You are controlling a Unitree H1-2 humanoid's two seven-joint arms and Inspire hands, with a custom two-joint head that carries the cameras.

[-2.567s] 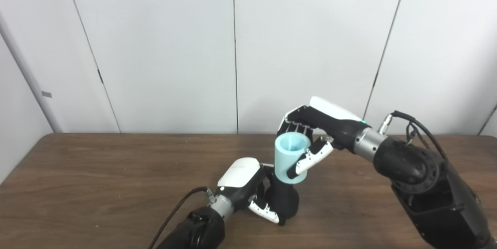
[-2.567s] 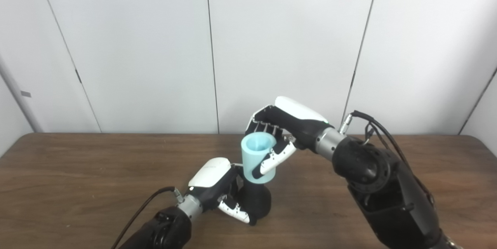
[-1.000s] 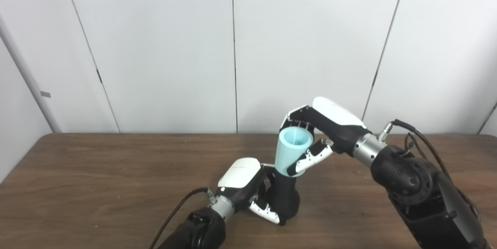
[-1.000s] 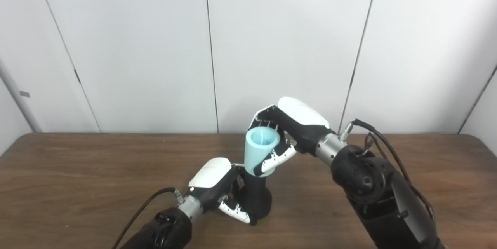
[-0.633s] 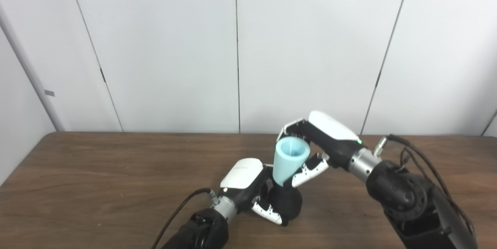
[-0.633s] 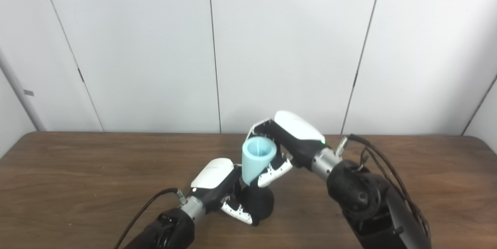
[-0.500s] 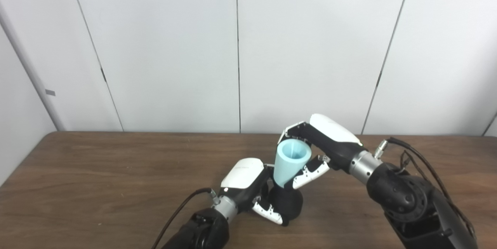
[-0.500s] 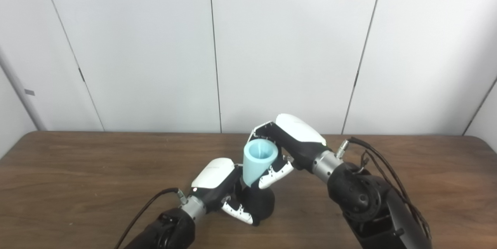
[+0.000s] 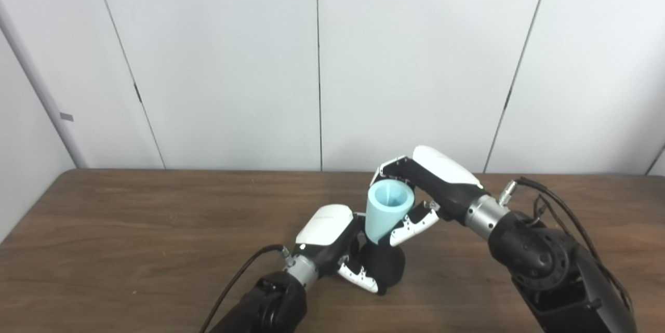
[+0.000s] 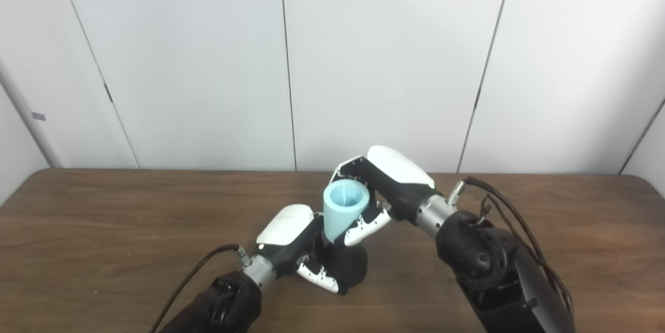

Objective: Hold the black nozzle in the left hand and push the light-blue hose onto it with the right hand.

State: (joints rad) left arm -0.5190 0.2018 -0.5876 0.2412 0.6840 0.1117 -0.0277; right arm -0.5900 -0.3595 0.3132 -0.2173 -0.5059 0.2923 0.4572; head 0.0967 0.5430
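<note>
Hidden: the neck of the black nozzle (image 9: 384, 266), covered by the light-blue hose (image 9: 387, 212) seated over it; only the rounded lower body showing, standing on the wooden table (image 9: 130, 229). Hidden too: most of the right hand's fingers behind the hose, with only the white-tipped thumb in front. Impossible to tell how deep the nozzle reaches inside the hose. Both forearms cut off at the bottom edge.

Hose: upright, leaning slightly toward the right hand, open end up, wider at the rim and narrowing toward the bottom. Inside: pale blue wall only, nothing else discernible in the bore. Lower end touching the top of the nozzle body, between the two hands, near the table's middle.

Right hand (image 9: 426, 187): wrapped round the hose from behind and from the right, fingers at the far side of the rim, thumb pressed against the near side low on the tube. Clamped on the hose.

Left hand (image 9: 335, 239): palm turned toward the nozzle, white back facing up, white fingertips curled round the lower left of the black body. Closed on the nozzle, low against the table.

A dark cable (image 9: 244, 276) running along the left forearm; another at the right wrist (image 9: 545, 203). Behind the table, a wall of plain white panels (image 9: 234, 63).
</note>
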